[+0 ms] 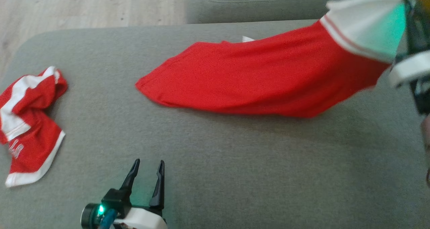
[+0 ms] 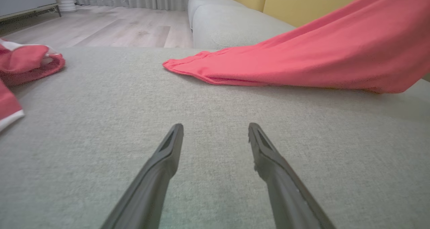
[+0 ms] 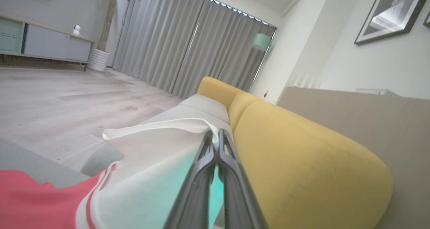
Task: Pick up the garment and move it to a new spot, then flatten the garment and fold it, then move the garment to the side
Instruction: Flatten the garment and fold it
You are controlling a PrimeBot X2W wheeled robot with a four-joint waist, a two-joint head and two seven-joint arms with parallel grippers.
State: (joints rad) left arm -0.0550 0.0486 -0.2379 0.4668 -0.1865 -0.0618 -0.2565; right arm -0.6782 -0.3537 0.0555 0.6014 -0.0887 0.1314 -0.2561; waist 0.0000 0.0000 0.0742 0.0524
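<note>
Right hand (image 3: 215,134): pinching shirt's (image 1: 255,77) white edge, upper right, to drag it.
Left hand (image 1: 148,162): spread, bottom centre, idle.

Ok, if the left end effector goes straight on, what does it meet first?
Probably the hem end of the stretched-out red garment, past bare grey cushion. The left end effector sits low, so it might graze the cushion first; depth is unclear.

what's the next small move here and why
Probably bring the right gripper down to lay the raised end of the red garment on the cushion. The right gripper, jaws shut on its white band, holds one end up, so flattening likely needs that end down first.
</note>
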